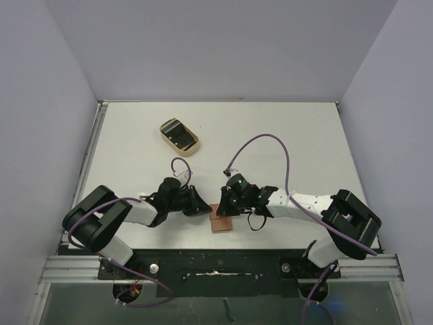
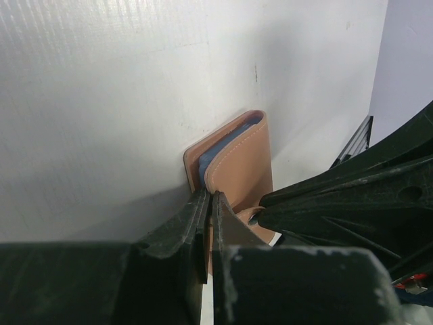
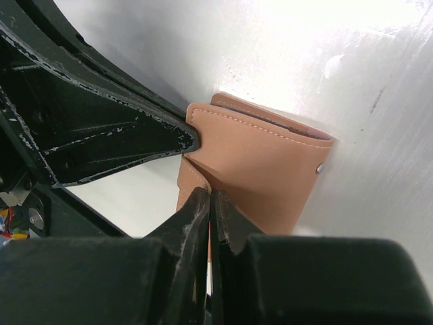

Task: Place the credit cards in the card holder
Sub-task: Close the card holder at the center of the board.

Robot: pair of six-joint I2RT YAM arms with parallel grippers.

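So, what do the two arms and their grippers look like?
Both arms have white links between bulky black joints: left arm, right arm. A purple cable loops along each. The left gripper and right gripper have black, tapered, scuffed fingers. Small green lights glow at the right wrist.

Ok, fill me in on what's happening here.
The left tool and the right tool meet at the near edge of the table. Each is shut on an edge of the brown card holder, which is folded nearly closed. The credit cards appear to lie in the tan tray farther back, untouched.
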